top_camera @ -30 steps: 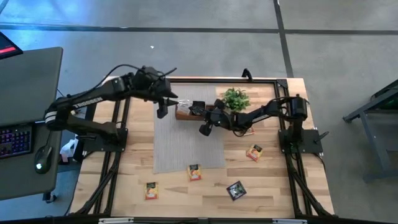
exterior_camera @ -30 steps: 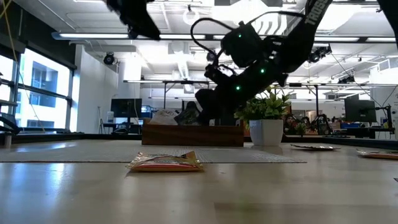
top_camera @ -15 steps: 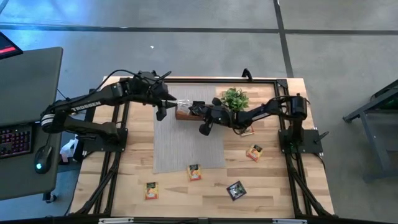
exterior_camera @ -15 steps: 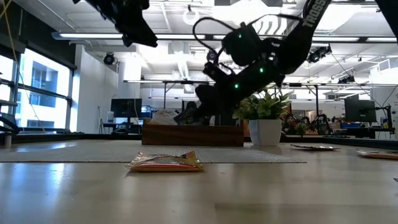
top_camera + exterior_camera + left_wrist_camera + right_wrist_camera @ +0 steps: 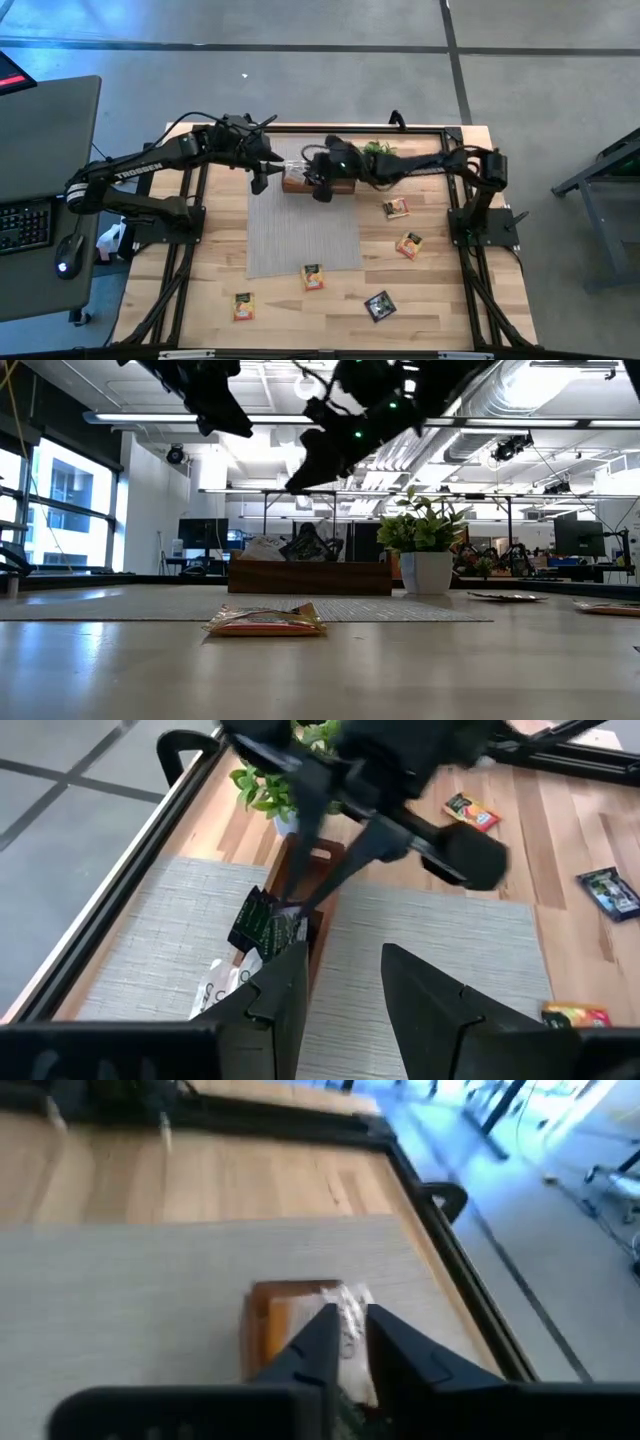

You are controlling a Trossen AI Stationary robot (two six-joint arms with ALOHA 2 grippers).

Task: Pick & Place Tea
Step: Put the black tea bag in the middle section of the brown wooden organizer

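Wooden tabletop [image 5: 200,290] carries a grey mat [image 5: 300,230] at its middle, with bare wood open on both sides and toward the near edge. At the mat's far edge sits the tray [image 5: 310,576], sachets [image 5: 262,923] standing in it. Right gripper [image 5: 320,190] hangs just above the tray, fingers [image 5: 322,1342] a narrow gap apart with nothing between them. Left gripper [image 5: 262,178] hovers just beside the tray's left end, fingers [image 5: 285,988] parted, empty. Plant [image 5: 425,555] stands at the tray's right end, close under the right arm. Loose sachets [image 5: 312,277] lie well apart on the wood and the mat's near edge, away from both grippers.
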